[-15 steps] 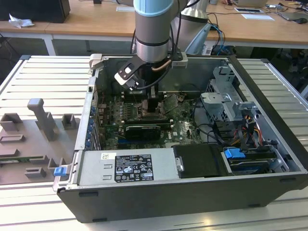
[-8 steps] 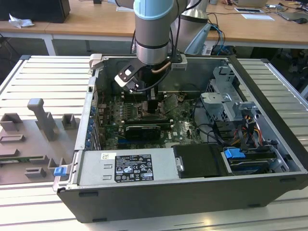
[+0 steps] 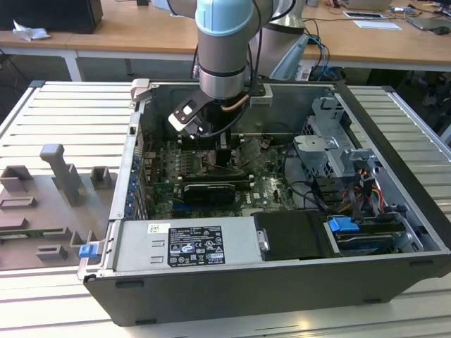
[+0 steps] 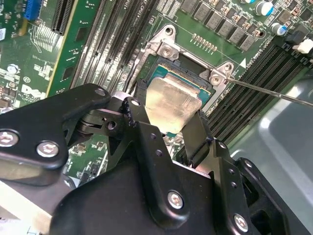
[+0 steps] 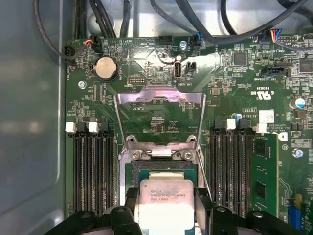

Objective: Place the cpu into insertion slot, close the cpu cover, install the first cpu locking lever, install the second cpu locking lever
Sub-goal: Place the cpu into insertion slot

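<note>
The cpu, a flat square chip with a silvery top, sits between my two black fingers in both wrist views. My gripper is shut on its opposite edges. The chip hangs right over the insertion slot, whose black rim and dark centre show just beyond it; whether they touch I cannot tell. The slot is partly hidden by the chip. The cpu cover, a silvery frame with a large window, is swung open behind the slot. In the exterior view my gripper reaches down into the open computer case.
Long black memory slots flank the socket on both sides. A thin metal lever rod sticks out from the socket's corner. A black graphics card, a power supply, a drive cage and cables crowd the case.
</note>
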{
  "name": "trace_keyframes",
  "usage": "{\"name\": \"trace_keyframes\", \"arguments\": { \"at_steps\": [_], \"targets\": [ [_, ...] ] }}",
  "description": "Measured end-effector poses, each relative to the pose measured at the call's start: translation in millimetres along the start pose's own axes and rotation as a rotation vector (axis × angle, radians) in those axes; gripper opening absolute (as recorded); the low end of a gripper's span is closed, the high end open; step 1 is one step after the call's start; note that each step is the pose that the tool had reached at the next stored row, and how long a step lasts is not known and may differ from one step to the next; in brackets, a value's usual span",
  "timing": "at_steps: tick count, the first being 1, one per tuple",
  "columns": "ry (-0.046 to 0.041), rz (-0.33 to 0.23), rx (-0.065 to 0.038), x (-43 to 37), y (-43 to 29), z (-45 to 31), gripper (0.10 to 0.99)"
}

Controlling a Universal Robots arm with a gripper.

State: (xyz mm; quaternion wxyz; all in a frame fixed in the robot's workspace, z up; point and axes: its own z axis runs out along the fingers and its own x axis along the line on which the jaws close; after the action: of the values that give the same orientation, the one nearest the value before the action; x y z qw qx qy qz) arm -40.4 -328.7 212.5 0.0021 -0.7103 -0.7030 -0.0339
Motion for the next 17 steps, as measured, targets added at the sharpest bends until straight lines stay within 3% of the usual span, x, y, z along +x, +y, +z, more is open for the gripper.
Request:
{"name": "trace_keyframes", "arguments": {
  "at_steps": [17],
  "targets": [
    [0.0001,0.000,0.000,3.0,-0.1,10.7,0.537]
  ]
}}
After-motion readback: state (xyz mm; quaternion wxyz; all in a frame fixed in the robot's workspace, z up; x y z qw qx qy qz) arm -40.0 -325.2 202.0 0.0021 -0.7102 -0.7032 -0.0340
